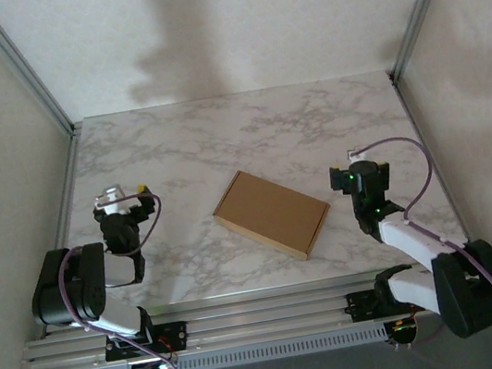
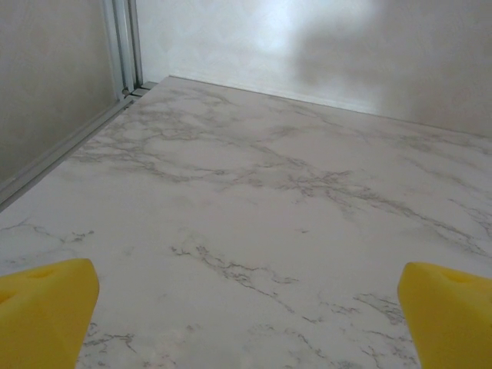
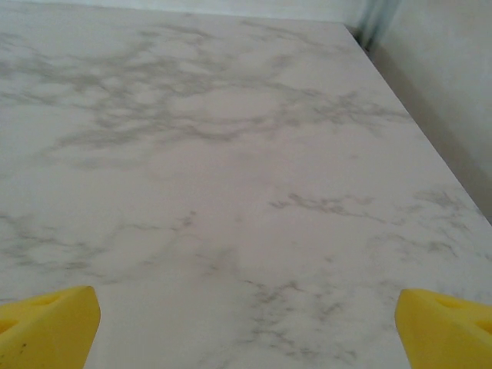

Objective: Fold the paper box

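Observation:
The paper box (image 1: 272, 212) lies closed and flat on the marble table (image 1: 219, 132), a slim brown cardboard rectangle turned diagonally near the front middle. My left gripper (image 1: 122, 196) hovers well to its left, open and holding nothing. My right gripper (image 1: 356, 167) sits to the box's right, also open and holding nothing. In the left wrist view the yellow fingertips (image 2: 42, 311) stand far apart at the bottom corners over bare marble. The right wrist view shows its yellow fingertips (image 3: 46, 323) just as wide apart above bare marble.
Aluminium frame posts (image 1: 21, 65) and pale walls enclose the table on the left, right and back. A metal rail (image 2: 69, 146) runs along the table's left edge. A shadow falls on the back wall (image 1: 188, 53).

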You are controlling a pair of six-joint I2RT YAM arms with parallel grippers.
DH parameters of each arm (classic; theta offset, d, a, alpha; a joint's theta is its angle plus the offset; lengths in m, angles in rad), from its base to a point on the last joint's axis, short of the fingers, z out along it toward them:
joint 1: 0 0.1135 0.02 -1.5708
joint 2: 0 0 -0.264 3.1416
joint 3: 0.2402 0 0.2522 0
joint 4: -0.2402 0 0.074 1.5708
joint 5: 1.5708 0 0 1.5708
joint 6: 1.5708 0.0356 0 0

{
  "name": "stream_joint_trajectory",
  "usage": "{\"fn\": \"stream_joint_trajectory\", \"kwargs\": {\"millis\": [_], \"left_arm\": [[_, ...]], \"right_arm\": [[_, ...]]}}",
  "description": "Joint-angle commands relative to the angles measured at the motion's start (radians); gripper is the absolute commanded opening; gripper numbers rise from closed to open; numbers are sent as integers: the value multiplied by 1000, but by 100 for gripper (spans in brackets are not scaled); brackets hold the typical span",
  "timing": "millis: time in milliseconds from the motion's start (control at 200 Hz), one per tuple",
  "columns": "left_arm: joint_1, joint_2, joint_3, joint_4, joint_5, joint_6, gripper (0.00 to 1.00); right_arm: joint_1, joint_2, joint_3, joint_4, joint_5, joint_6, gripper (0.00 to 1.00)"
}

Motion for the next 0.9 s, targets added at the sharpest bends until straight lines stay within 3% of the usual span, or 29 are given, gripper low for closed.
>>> {"fn": "stream_joint_trajectory", "kwargs": {"millis": [0,420,561,776,821,891], "left_arm": [[4,3,4,42,14,-19,99],[3,3,4,42,14,-19,100],[3,4,4,41,14,-19,99],[3,3,4,42,13,-19,100],[3,3,4,41,14,-19,99],[3,4,4,41,14,-19,99]], "right_arm": [[-32,64,-49,296,-65,-58,99],[-115,425,-38,639,-238,-25,99],[-147,403,13,492,-213,34,99],[-147,405,9,504,-203,35,99],[-151,405,7,508,-260,17,99],[-160,398,-4,522,-457,-51,99]]}}
